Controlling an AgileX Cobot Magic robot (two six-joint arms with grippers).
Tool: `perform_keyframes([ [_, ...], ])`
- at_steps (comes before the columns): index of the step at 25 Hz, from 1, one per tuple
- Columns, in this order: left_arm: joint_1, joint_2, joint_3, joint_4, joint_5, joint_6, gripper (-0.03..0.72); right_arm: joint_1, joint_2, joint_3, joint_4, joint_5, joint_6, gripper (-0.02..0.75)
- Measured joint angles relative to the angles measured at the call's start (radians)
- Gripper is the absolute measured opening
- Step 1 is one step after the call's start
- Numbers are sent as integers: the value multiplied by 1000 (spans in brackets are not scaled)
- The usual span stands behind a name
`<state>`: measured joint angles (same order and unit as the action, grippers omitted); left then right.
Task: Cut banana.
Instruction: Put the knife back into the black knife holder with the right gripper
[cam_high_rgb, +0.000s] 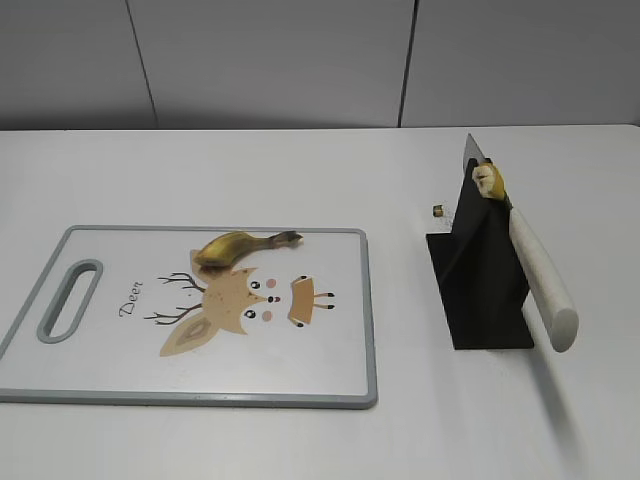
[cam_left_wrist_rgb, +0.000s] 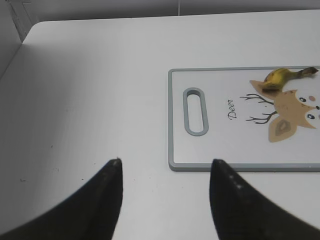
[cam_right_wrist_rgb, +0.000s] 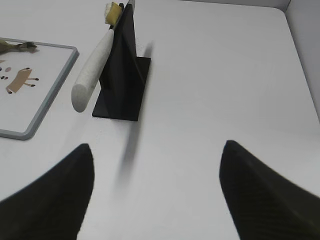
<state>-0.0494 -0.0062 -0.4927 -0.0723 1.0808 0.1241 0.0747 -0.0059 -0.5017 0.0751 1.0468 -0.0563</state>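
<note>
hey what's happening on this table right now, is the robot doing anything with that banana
Nothing is being handled at the moment. The banana lies on the cutting board, near its far edge. The knife sits in its black stand to the right of the board, with a yellow collar near the blade. The left claw and right claw are both open and empty, hovering over bare table, so cutting is not under way.

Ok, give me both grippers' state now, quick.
Left gripper: open, holding nothing, above bare table beside the cutting board.
Right gripper: open, holding nothing, short of the knife.
</note>
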Motion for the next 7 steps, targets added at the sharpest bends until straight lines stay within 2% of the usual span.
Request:
perform_keyframes([
  [7,0,0,0,0,0,0,542,0,0,0,0,0,0,591],
])
